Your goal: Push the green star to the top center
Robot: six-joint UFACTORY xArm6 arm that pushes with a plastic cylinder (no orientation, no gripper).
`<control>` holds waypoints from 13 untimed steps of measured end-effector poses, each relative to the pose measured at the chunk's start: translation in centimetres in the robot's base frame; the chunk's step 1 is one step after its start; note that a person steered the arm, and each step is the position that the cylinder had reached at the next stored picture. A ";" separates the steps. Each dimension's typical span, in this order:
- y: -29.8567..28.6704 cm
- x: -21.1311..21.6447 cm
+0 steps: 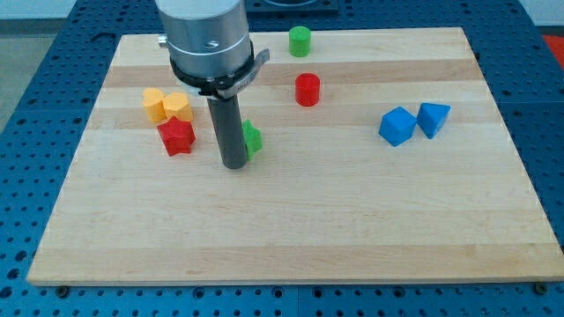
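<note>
Nearest, at the lower end of the dark rod: my tip [235,165], resting on the bench [291,238], pale wood with long smooth grain. No jaws on this tool, so nothing clenched or released; only a plain matte rod for pushing. Just behind it, touching on the view's right: the green star [253,138], half hidden, near the board's middle left. Placed so probably for a push toward the view's top. Further left: red star [176,136], then two yellow blocks [166,105], rounded, shape unclear. Right: two blue blocks [413,122], angular. Beyond: red cylinder [307,89], green cylinder [300,40]. All matte plastic.
</note>
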State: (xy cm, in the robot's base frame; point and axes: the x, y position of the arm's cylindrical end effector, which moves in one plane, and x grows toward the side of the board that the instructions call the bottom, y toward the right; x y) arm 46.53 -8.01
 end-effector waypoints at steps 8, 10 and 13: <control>7.7 -11.2; 6.7 -15.1; 6.3 -18.3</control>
